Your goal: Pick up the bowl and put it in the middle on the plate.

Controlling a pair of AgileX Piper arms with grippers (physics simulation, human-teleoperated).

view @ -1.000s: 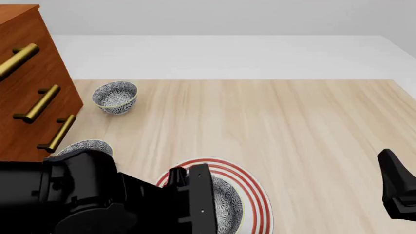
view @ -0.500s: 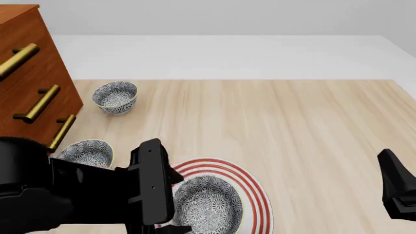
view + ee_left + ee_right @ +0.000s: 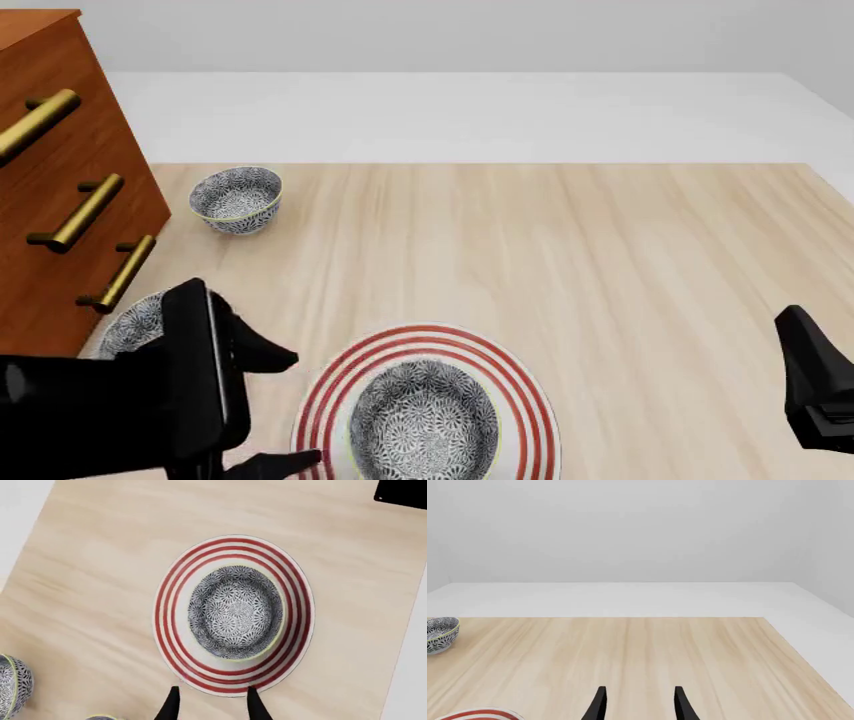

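The bowl (image 3: 423, 420) sits centred on the plate (image 3: 527, 395), just ahead of the left pincer (image 3: 212, 702), whose fingers are spread and empty, so only pulling clear seems left.

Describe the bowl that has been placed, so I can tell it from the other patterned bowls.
Find the large white plate with red rings, at the near edge of the wooden table. The bowl sits in its middle. The other two bowls stand on bare wood near the dresser; only this one rests on a plate.
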